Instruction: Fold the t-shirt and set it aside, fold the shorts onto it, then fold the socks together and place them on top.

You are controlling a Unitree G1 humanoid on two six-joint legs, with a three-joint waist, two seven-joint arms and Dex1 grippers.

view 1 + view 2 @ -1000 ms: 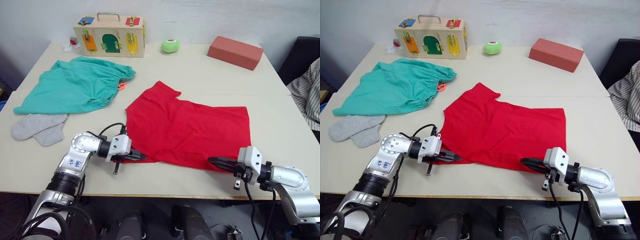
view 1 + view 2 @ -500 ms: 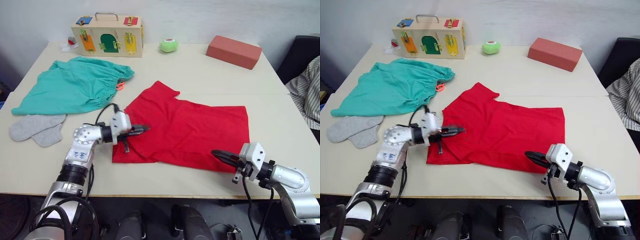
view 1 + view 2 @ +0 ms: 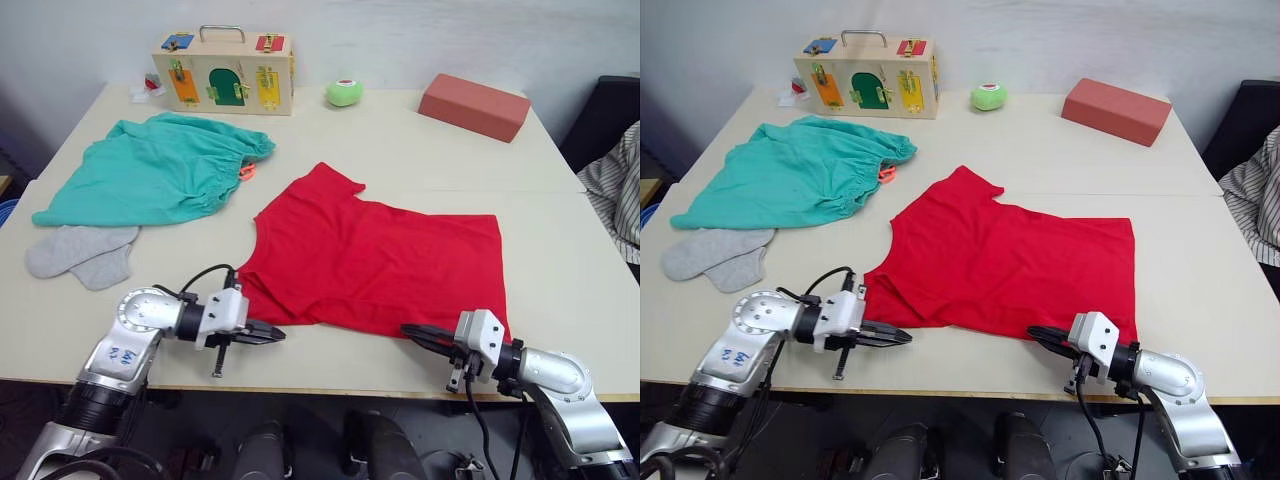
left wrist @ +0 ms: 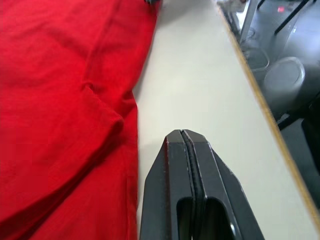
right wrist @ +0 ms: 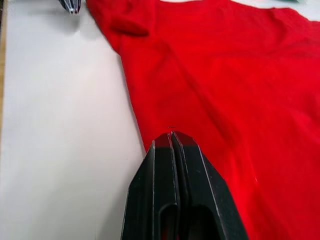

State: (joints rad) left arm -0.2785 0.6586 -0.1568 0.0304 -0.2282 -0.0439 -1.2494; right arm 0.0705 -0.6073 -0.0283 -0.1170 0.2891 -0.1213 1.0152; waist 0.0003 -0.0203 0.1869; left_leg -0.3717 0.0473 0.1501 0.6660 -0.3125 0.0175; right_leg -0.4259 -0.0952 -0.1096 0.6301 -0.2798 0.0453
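Observation:
The red t-shirt lies spread flat mid-table, with a small crease at its near left corner. My left gripper is shut and empty on bare table just in front of that corner. At the near hem on the right side my right gripper is also shut, its tip at the cloth's edge, with no fabric seen between the fingers. The teal shorts lie crumpled at the far left. The grey socks lie side by side in front of them.
A wooden latch box, a green ball and a salmon-red block stand along the table's far side. A person's striped sleeve shows at the right edge. The table's front edge runs just in front of both grippers.
My left gripper was raised over the shirt's left side half a second ago and has come back down to the table in front of the corner. The right gripper shifted slightly left along the hem.

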